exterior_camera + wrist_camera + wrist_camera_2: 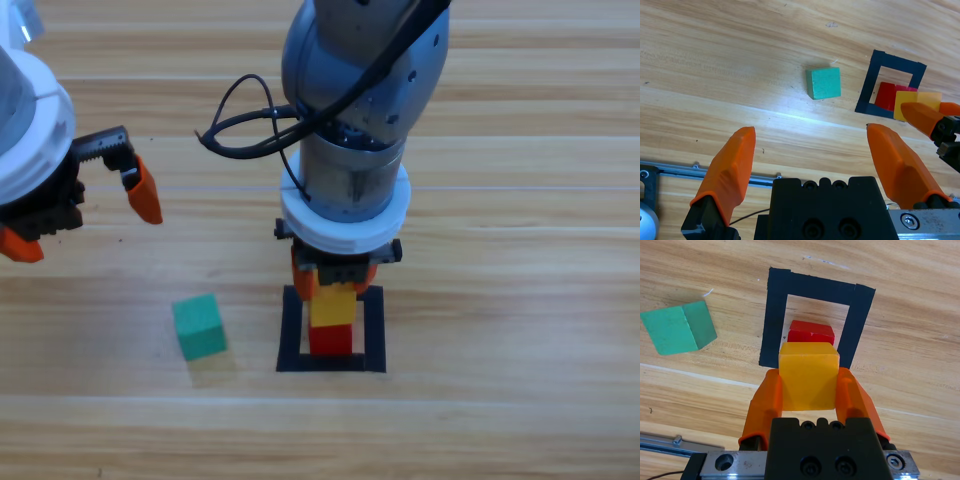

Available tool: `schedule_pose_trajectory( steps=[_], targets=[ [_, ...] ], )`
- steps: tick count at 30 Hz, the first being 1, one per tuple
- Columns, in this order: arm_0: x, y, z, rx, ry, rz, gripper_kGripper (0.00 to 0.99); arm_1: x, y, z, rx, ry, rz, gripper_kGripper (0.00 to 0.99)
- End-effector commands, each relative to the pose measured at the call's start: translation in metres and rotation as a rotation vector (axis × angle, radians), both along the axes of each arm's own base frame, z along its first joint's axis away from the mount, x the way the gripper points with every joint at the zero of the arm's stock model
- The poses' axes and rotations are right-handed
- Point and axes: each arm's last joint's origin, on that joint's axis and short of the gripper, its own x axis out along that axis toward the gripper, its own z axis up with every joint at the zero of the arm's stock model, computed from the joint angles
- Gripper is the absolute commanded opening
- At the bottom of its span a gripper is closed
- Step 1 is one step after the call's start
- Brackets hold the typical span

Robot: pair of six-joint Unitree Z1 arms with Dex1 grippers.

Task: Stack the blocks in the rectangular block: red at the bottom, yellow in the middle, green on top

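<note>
Yellow cube held over the red cube inside the black tape square.

Right gripper (809, 382) closed tight on the yellow cube (808, 374), one orange jaw pressed on each side. Yellow cube right above the red cube (331, 340), maybe touching its top, hard to tell. Red cube sitting on the surface (500, 330) inside the black tape square (372, 330), near its front edge. Green cube (199, 326) alone on the wood, just left of the tape square, not touching it, turned a bit crooked. Left gripper (85, 215) up at the left edge, well away from the cubes, jaws spread wide with nothing between them. Green cube and tape square also seen far off past those wide jaws in the left wrist view.
</note>
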Motion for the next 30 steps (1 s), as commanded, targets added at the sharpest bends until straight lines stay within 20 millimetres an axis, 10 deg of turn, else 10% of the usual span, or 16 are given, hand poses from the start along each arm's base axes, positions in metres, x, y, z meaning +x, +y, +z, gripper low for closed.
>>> schedule_pose_trajectory(
  steps=[1, 30],
  targets=[
    [0.0017, 0.0041, -0.0036, -0.006, 0.003, 0.005, 0.948, -0.0058, 0.0139, -0.0344, -0.075, 0.015, 0.016, 0.026],
    [0.0038, 0.0024, -0.0081, -0.014, -0.002, -0.001, 0.946, -0.0030, 0.0172, -0.0422, -0.112, 0.015, 0.011, 0.066]
  ],
)
